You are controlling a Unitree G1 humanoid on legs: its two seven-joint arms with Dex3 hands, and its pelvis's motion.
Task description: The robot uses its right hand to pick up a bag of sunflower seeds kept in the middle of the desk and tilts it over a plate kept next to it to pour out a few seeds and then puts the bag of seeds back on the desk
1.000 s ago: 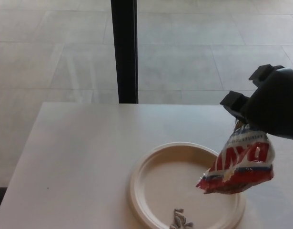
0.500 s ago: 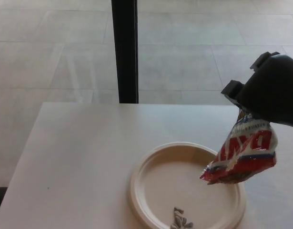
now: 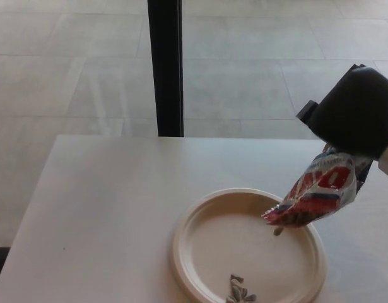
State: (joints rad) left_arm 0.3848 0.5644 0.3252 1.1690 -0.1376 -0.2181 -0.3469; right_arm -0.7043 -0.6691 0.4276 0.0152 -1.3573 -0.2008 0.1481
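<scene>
My right hand (image 3: 356, 111) is shut on the top of a red, white and blue bag of sunflower seeds (image 3: 315, 190), held in the air over the right side of the cream plate (image 3: 200, 222). The bag is tilted with its lower end pointing down and left towards the plate. One seed (image 3: 278, 231) is just below the bag's lower end. A small heap of seeds (image 3: 239, 291) lies on the plate near its front rim. My left hand does not show.
The plate sits on a pale desk (image 3: 105, 214) whose far edge runs across the middle of the picture. Beyond it stands a black vertical post (image 3: 164, 66) against a tiled floor.
My right hand has risen slightly and turned, tipping the bag further so its lower end points more to the left over the plate. A seed has appeared below the bag.
</scene>
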